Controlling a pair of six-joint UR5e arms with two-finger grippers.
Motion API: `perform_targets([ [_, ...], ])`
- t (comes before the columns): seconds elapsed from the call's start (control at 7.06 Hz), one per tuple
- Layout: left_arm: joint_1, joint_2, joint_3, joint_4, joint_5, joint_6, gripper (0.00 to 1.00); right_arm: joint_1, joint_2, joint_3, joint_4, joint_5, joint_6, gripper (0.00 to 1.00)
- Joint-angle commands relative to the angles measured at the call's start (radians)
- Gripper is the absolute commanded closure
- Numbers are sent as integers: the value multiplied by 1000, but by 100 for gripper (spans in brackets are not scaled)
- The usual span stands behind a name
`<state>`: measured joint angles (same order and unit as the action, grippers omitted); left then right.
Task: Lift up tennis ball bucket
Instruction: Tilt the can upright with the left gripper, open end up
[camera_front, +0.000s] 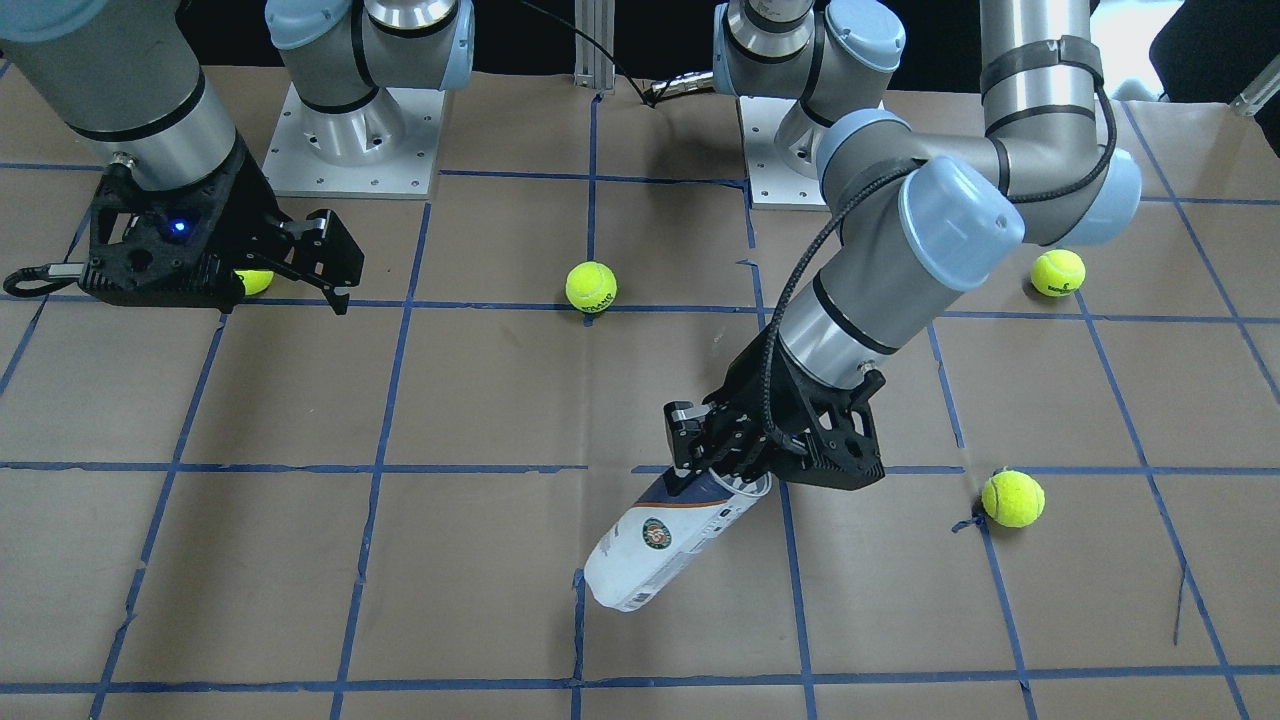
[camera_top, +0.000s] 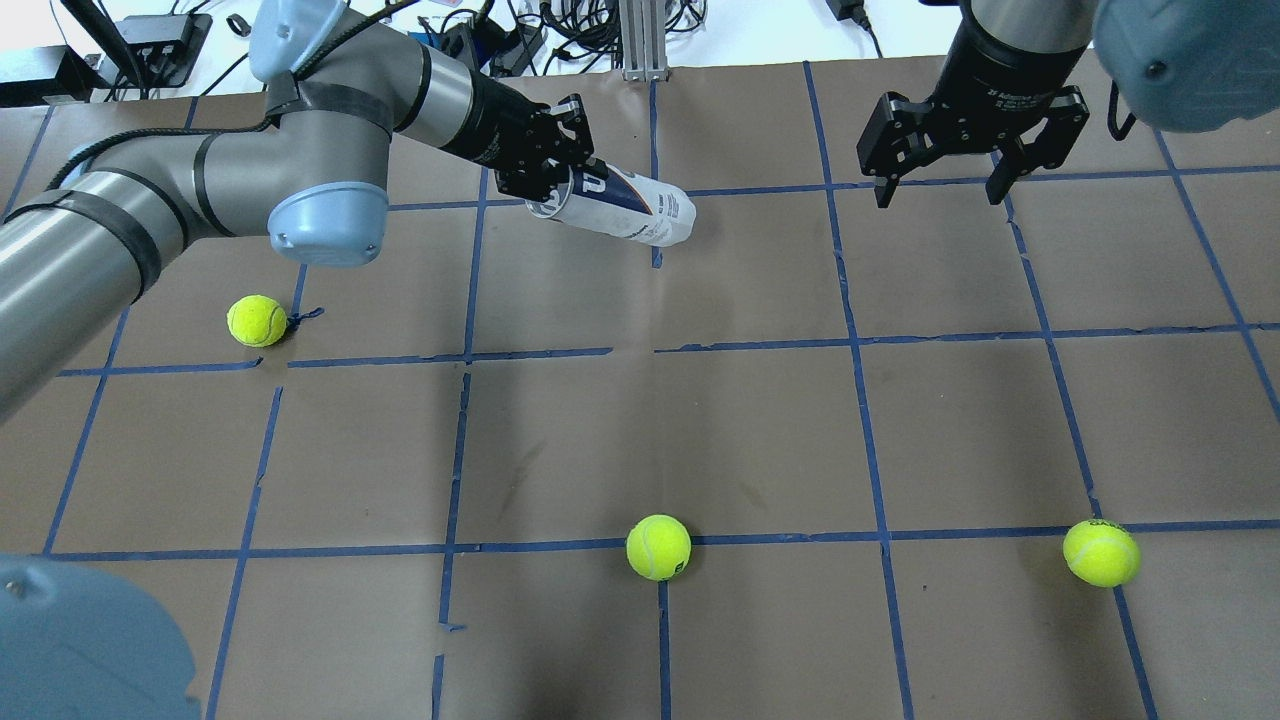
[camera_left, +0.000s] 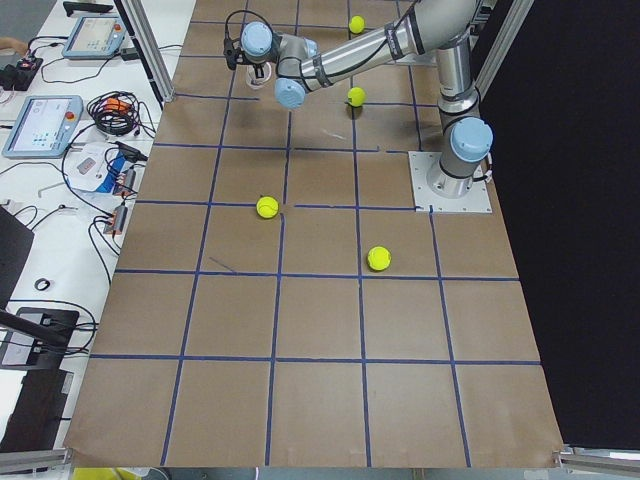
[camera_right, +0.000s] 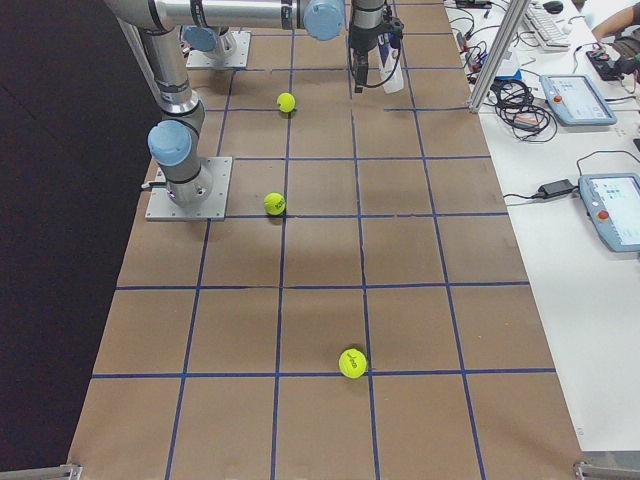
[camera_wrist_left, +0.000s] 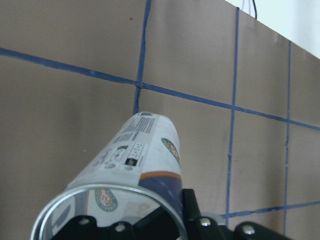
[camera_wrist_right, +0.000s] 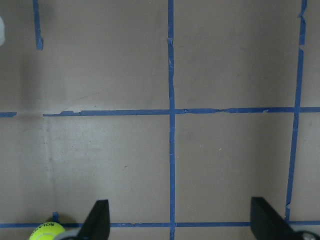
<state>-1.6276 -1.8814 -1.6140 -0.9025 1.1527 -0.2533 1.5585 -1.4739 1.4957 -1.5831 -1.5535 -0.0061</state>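
The tennis ball bucket is a slim can with a white and navy label, an orange stripe and a round emblem. My left gripper is shut on its open end and holds it tilted, closed end pointing down toward the table. I cannot tell whether that end touches the paper. The bucket also shows in the overhead view with the left gripper, and in the left wrist view, where it looks empty. My right gripper is open and empty, far from the bucket; it also shows in the front view.
Loose yellow-green tennis balls lie on the brown, blue-taped table: one near the left arm, one at front centre, one at front right. A ball shows by the right gripper's finger. Monitors and cables line the far table edge.
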Motion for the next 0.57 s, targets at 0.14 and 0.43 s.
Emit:
perform_targets([
  [0.14,-101,-22,112,-188,444,314,100,0,0,-2,-2,1,0,0],
  [0.43,-175,-135,213,-250,509,322,100,0,0,-3,-2,3,0,0],
])
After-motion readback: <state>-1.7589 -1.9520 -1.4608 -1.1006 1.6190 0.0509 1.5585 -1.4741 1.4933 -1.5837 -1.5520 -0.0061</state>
